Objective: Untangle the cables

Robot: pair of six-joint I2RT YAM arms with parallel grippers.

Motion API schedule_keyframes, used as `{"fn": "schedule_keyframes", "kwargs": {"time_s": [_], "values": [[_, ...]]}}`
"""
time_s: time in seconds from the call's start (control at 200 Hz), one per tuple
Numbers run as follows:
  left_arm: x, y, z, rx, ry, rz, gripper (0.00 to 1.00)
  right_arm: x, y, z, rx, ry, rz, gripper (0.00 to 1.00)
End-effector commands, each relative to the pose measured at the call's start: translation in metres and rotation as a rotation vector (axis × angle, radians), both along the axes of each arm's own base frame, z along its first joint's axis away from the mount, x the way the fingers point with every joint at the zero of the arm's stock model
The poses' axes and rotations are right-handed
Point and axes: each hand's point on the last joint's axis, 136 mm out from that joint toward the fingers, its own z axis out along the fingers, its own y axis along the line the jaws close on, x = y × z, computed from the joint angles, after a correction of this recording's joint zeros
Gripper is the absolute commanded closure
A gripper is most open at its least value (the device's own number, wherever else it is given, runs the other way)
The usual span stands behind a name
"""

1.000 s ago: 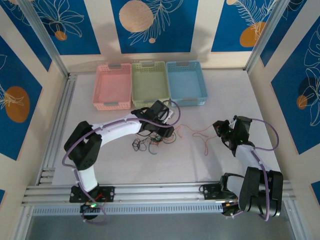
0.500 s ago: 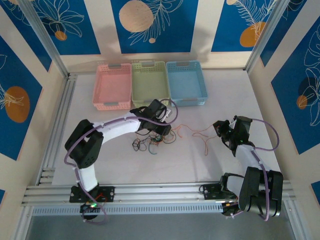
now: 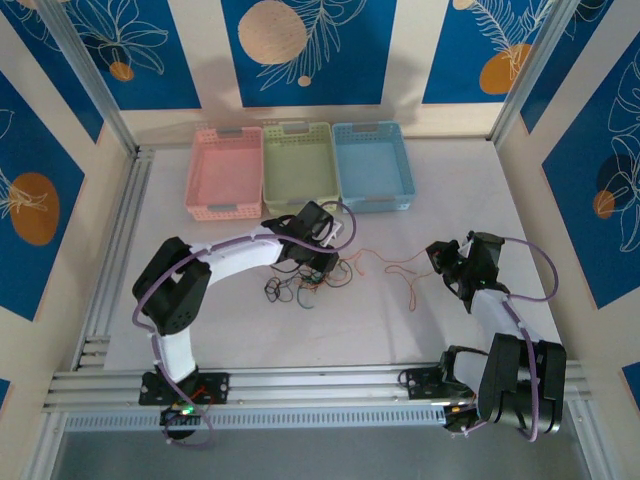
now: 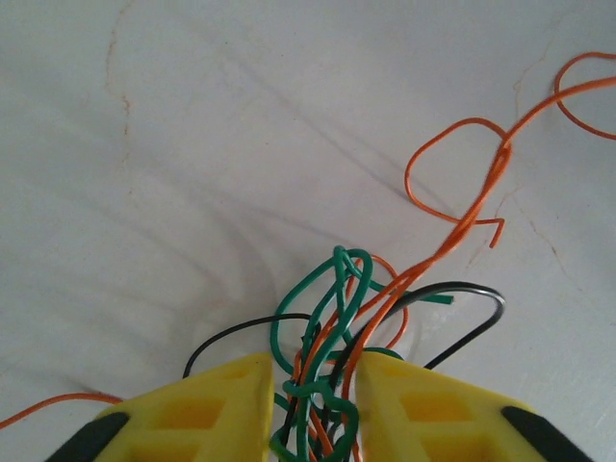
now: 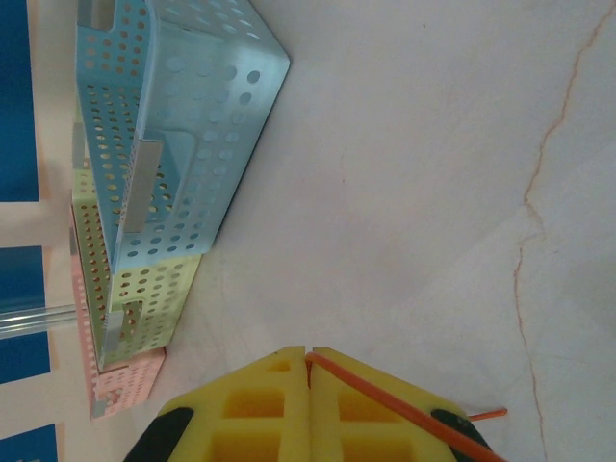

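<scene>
The cables (image 3: 298, 286) lie mid-table as a knot of black, green and orange-red wire. My left gripper (image 3: 328, 265) sits at the knot's right edge. In the left wrist view its yellow fingers (image 4: 221, 404) stand a little apart, with the bundle of green (image 4: 342, 289), orange and black (image 4: 462, 289) wire between them, and my left gripper (image 4: 313, 371) is closing on it. One orange strand (image 3: 395, 265) stretches right to my right gripper (image 3: 436, 256). My right gripper (image 5: 309, 354) is shut on that orange cable (image 5: 404, 404), which runs from the seam across one finger.
Three baskets stand side by side at the back: pink (image 3: 224, 172), green (image 3: 298, 165) and blue (image 3: 372, 165). The blue basket (image 5: 183, 115) and green basket (image 5: 144, 289) lie ahead of my right wrist. More of the orange strand (image 3: 410, 295) trails on the table toward the front.
My left gripper has moved slightly down at the knot's edge. The right arm and the orange strand have not visibly moved.
</scene>
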Motion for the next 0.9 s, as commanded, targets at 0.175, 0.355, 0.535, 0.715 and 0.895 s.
{"fn": "schedule_keyframes", "kwargs": {"time_s": [0.175, 0.355, 0.535, 0.715, 0.895], "values": [[0.006, 0.009, 0.004, -0.002, -0.026, 0.043, 0.79, 0.004, 0.000, 0.005, 0.014, -0.010, 0.004, 1.00], [0.009, 0.022, 0.012, 0.011, -0.064, 0.086, 0.85, 0.004, -0.001, 0.005, 0.017, -0.009, -0.001, 1.00], [0.011, 0.041, 0.022, 0.026, -0.104, 0.138, 0.90, 0.004, -0.002, 0.004, 0.025, -0.005, -0.006, 1.00], [0.012, 0.067, 0.028, 0.023, -0.122, 0.209, 0.93, 0.003, -0.003, 0.001, 0.033, 0.002, -0.012, 1.00], [0.011, 0.093, 0.031, 0.012, -0.124, 0.270, 0.92, 0.003, -0.004, 0.001, 0.040, 0.002, -0.016, 1.00]]}}
